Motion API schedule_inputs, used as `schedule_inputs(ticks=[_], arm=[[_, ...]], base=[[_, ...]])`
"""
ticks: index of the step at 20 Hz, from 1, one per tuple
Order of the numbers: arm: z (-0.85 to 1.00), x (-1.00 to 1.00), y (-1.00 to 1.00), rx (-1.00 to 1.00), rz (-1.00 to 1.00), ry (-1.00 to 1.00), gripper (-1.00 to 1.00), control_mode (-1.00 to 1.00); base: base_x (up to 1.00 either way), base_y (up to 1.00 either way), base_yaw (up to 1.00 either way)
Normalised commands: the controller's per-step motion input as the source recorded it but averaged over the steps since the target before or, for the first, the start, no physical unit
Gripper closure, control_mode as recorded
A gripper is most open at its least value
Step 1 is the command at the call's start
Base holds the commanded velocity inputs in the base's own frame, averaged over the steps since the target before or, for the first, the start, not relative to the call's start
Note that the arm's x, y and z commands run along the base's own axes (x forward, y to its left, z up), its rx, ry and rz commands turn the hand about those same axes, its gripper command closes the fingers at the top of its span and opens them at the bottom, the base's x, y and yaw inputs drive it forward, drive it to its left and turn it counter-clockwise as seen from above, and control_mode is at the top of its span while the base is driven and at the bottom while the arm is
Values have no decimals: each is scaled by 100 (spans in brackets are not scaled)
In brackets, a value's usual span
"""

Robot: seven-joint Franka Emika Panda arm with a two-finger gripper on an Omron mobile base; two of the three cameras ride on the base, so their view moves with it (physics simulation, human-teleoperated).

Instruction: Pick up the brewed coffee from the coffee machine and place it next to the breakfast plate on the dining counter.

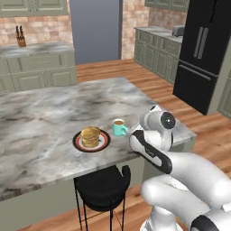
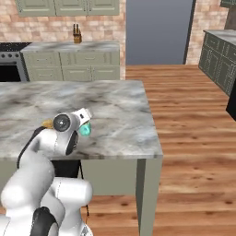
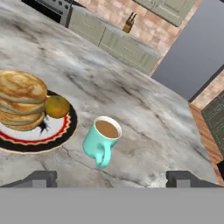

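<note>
Arm folded low at the lower right of the left base view, elbow bent, wrist and hand reaching up-left over the near edge of the island counter [image 1: 40,113]. In the right base view the hand sits at left centre, its round wrist joint facing the camera, with a bit of mug [image 2: 85,131] showing just past it. Gripper [image 3: 112,178] has its two dark tips standing wide apart at the bottom of the hand view, nothing between them, clear of the mug.

Mug [image 3: 102,139] stands upright on the marble at centre of the hand view, mouth up, light brown coffee inside, long axis vertical. Handle points toward the bottom of the hand view, toward the gripper. In the left base view the mug [image 1: 119,127] is at mid frame, just right of the plate [image 1: 79,143], near but not touching, close to the counter's near edge.

Plate [image 3: 52,141] at left of the hand view, red rim with dark edge, carrying a pancake stack [image 3: 19,100] and a small round orange item [image 3: 57,106] beside the stack.

Black stool [image 1: 103,186] under the counter edge, lower centre of the left base view. Black fridge [image 1: 203,54] upper right. Knife block [image 1: 20,39] upper left on the back counter. No readable writing or labels
</note>
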Motion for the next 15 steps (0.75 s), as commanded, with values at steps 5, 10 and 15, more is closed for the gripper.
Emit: schedule_inputs(ticks=[5, 10, 15], arm=[[73, -52, -40, 0, 0, -25, -100, -100], [84, -37, -22, 0, 0, -4, -100, -100], [55, -37, 0, 0, 0, 13, -100, -100]], base=[[0, 0, 0], [0, 0, 0], [0, 0, 0]])
